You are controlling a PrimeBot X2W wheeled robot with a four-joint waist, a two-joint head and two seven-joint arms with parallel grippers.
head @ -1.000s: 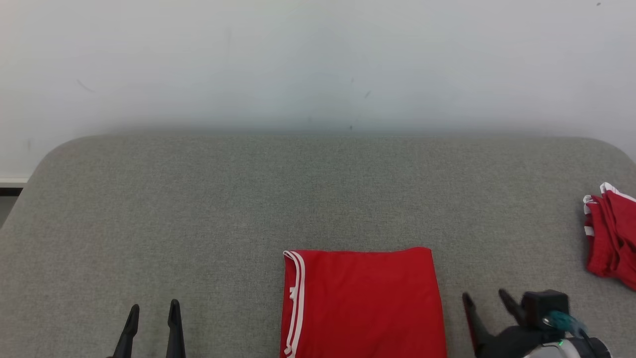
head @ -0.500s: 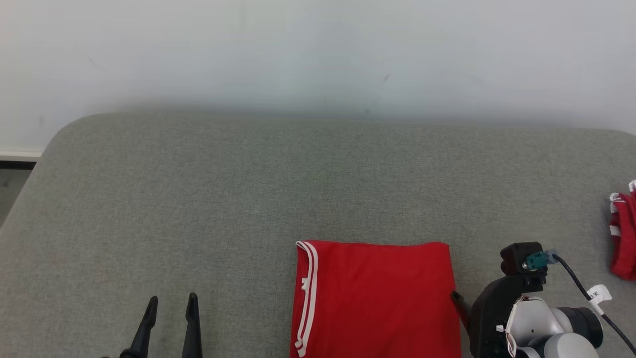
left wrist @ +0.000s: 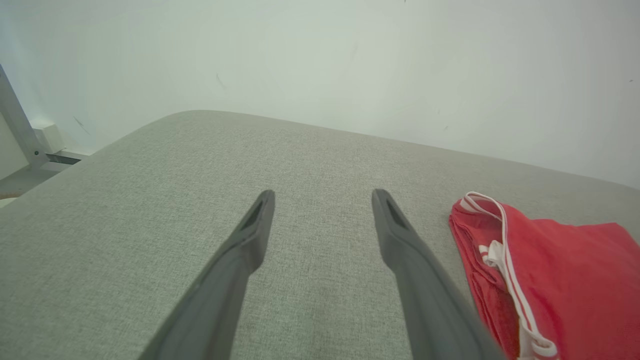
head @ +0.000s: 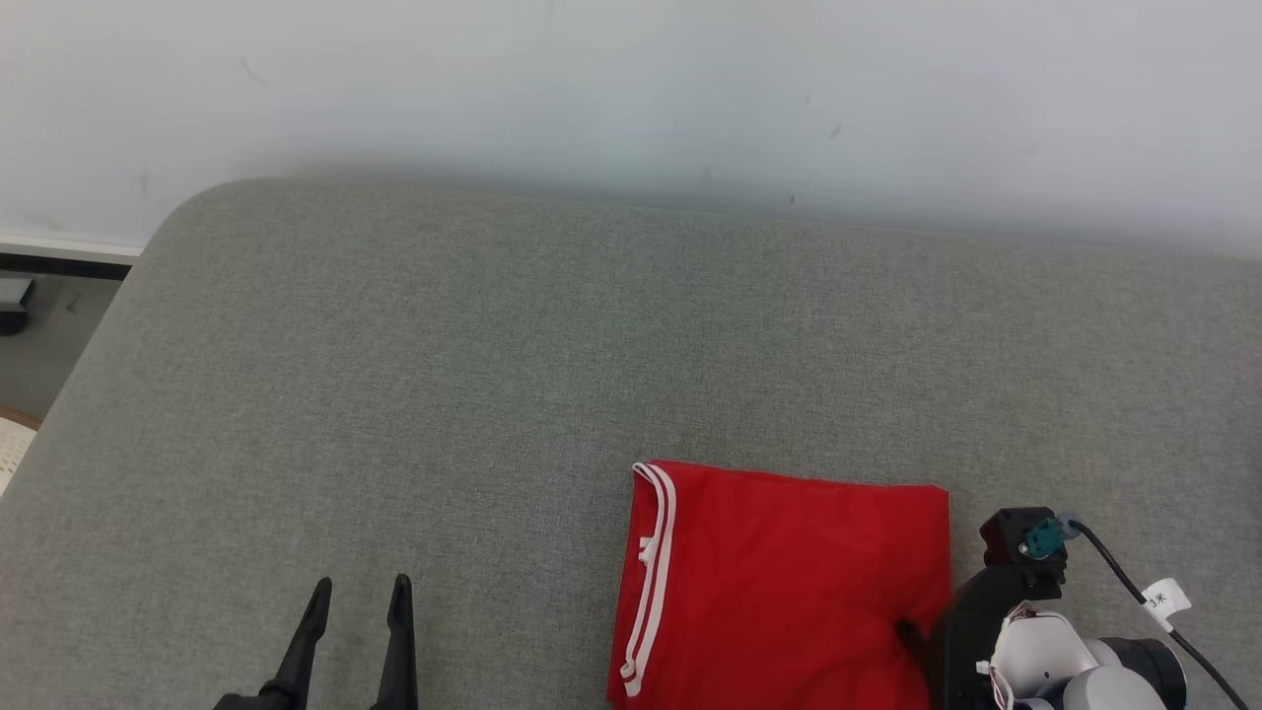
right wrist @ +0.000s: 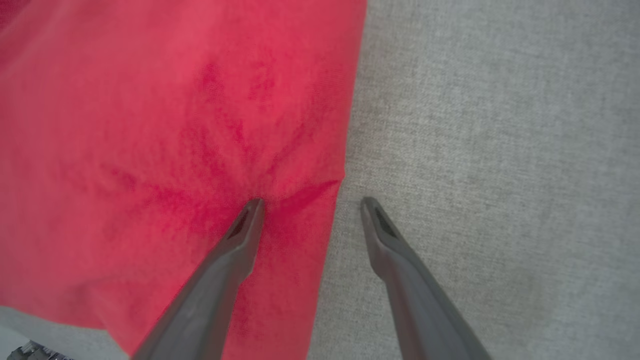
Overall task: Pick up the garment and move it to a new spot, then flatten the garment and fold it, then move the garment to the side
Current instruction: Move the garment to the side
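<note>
The folded red garment [head: 789, 582] with white trim along its left edge lies flat on the grey padded surface [head: 493, 345], near the front at right. My right gripper [head: 922, 636] points down at the garment's right edge. In the right wrist view the garment [right wrist: 150, 150] is close up and the right gripper [right wrist: 311, 202] is open and straddles its edge. One finger [right wrist: 240, 235] presses into the cloth, puckering it; the other rests over bare grey fabric. My left gripper [head: 357, 592] stands open to the garment's left, well apart from it. The left wrist view has the left gripper [left wrist: 324, 195] with the garment [left wrist: 550, 265] to its right.
A pale wall [head: 631, 79] rises behind the padded surface. The surface's rounded left corner drops to a floor strip [head: 39, 325]. A cable with a white tag [head: 1163, 597] hangs off my right wrist. Bare grey fabric stretches left of and behind the garment.
The head camera has swung left, putting the second red garment at the far right out of frame. My right gripper tipped down and moved onto the garment's right edge. The left gripper kept its pose.
</note>
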